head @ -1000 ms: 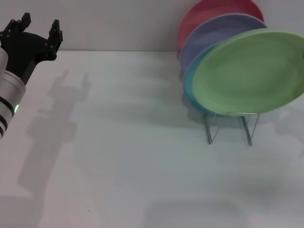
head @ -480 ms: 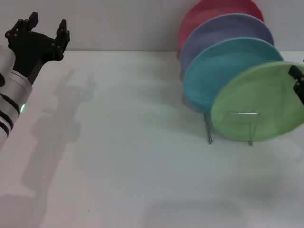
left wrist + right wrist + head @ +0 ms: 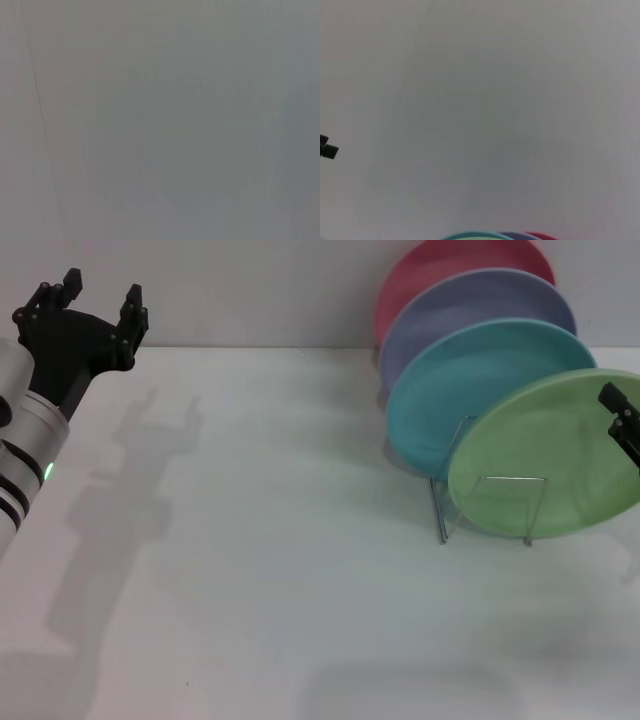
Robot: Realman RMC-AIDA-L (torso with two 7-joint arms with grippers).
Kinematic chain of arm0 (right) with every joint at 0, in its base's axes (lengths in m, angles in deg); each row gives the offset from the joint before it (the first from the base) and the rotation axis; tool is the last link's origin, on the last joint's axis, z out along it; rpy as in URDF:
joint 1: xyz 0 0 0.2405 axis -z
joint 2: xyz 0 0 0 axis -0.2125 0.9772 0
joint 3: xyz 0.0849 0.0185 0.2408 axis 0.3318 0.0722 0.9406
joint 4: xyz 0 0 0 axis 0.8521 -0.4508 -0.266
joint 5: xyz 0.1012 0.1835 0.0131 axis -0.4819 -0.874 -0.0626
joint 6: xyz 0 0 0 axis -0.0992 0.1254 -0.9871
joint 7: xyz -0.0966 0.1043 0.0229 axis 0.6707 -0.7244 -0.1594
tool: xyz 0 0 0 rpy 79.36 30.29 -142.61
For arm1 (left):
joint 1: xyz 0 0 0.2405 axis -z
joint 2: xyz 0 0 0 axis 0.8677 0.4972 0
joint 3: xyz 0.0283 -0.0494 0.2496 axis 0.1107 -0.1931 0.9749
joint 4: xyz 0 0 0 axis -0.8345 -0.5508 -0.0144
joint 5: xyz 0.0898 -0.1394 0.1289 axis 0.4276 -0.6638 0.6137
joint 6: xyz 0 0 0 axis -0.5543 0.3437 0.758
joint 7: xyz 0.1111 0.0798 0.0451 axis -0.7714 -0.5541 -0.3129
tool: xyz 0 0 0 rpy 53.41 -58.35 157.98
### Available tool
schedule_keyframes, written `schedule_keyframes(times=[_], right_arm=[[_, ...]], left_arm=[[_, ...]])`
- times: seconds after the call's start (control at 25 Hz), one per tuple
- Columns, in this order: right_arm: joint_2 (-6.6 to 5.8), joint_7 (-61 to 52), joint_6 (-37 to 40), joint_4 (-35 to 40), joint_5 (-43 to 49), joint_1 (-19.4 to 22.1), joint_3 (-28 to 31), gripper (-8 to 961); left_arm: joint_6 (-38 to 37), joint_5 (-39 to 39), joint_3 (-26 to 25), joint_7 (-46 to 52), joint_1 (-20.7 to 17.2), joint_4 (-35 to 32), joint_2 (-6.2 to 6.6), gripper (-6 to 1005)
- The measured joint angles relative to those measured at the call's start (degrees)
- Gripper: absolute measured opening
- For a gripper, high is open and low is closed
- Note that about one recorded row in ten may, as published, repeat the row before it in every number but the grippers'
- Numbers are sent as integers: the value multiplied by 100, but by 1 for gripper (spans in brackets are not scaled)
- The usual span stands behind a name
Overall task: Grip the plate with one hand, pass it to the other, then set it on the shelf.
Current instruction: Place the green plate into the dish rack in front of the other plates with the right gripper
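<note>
The light green plate (image 3: 530, 455) stands tilted in the front slot of the thin silver wire shelf (image 3: 441, 520), leaning just in front of the turquoise plate (image 3: 470, 380). Only a black tip of my right gripper (image 3: 622, 422) shows, at the plate's right rim by the picture's edge. My left gripper (image 3: 97, 298) is open and empty, raised at the far left, well away from the shelf. The left wrist view shows only a blank grey surface.
Behind the green plate the shelf holds the turquoise plate, a lavender plate (image 3: 470, 305) and a red plate (image 3: 440, 265); their rims also show in the right wrist view (image 3: 480, 235). The white table (image 3: 280, 540) stretches between the left arm and the shelf.
The green plate has come down from in front of the other plates into the shelf's front slot. The right gripper's tip has come into view. The left gripper has barely moved.
</note>
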Motion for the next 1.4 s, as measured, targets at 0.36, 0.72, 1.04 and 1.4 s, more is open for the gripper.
schedule_keyframes(times=[0.36, 0.72, 1.04, 1.4], right_arm=[[-32, -70, 4, 254, 44, -337, -28, 502], [-41, -241, -8, 377, 257, -691, -35, 503], [-40, -313, -110, 351, 355, -758, -133, 504], [-47, -318, -322, 296, 331, -575, -77, 503]], left_arm=[[-19, 0, 32, 0, -37, 47, 0, 608], [-42, 0, 27, 0, -37, 24, 9, 608], [-49, 0, 10, 0, -37, 6, 9, 608], [-60, 0, -16, 0, -11, -26, 9, 607]])
